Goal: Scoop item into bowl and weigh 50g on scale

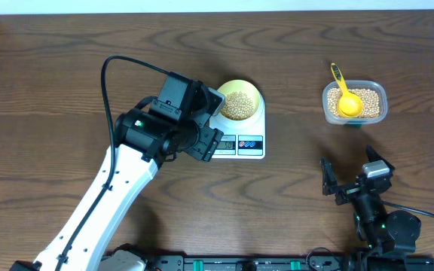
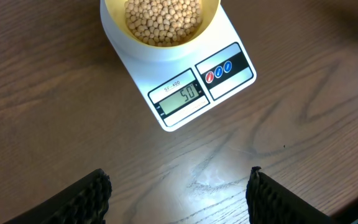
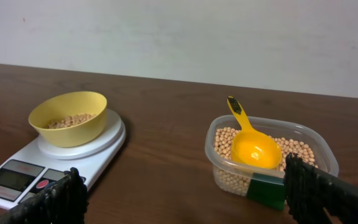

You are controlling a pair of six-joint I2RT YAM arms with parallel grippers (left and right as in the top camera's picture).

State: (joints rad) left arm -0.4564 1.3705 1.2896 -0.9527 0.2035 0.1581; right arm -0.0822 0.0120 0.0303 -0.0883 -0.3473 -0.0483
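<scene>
A clear plastic tub point(image 1: 385, 102) point(image 3: 303, 127) with rounded corners sits on the dark, wood-grain table point(image 1: 51, 75) point(image 3: 166, 155) point(image 2: 291, 112). A bright yellow scoop point(image 1: 348, 104) point(image 3: 253, 151) lies inside the tub. Its round cup faces up near the tub's middle, and its long handle slants up over the tub's back rim and sticks out past it. A dark green label point(image 3: 266, 190) is stuck on the tub's front wall, low down. Behind the tub, beyond the table's far edge, stands a plain pale wall point(image 3: 166, 37).
</scene>
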